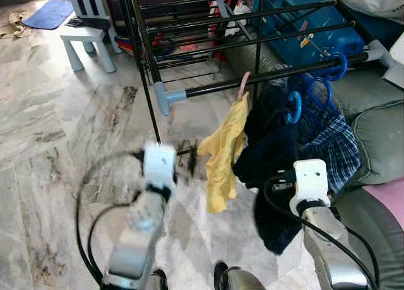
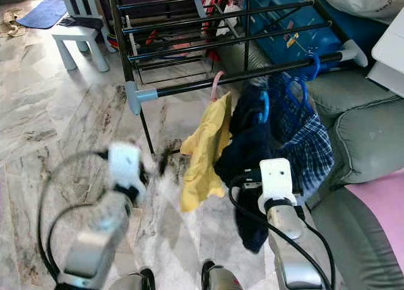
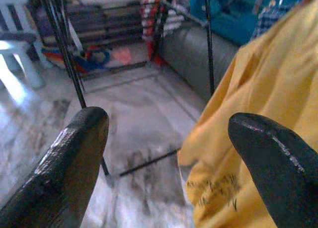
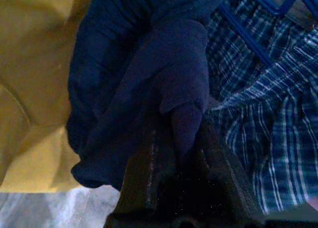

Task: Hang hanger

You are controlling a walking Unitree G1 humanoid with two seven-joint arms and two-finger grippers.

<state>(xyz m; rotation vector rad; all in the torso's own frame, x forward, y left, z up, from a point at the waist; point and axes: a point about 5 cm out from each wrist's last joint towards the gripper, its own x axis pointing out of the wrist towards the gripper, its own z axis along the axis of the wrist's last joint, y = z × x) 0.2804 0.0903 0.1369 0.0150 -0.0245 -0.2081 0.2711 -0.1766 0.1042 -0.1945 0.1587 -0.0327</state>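
Observation:
A black drying rack (image 1: 265, 75) stands ahead, and its front bar carries several hangers. A pink hanger (image 1: 243, 83) holds a yellow garment (image 1: 222, 154). Beside it, a blue hanger (image 1: 294, 107) carries a dark navy garment (image 1: 268, 157), and another blue hanger (image 1: 317, 91) carries a plaid garment (image 1: 334, 145). My left gripper (image 3: 169, 138) is open, just left of the yellow garment (image 3: 258, 104), with nothing between its fingers. My right gripper (image 4: 181, 138) is shut on a fold of the navy garment (image 4: 149, 79). In the left eye view my left arm (image 1: 148, 208) is blurred.
A white stool (image 1: 88, 37) and a blue mat (image 1: 49, 13) lie at the far left. A grey-green sofa (image 1: 372, 126) with a pink cushion (image 1: 386, 195) stands close on the right, and a blue box (image 1: 309, 24) sits behind the rack. Marble floor (image 1: 63, 126) spreads to the left.

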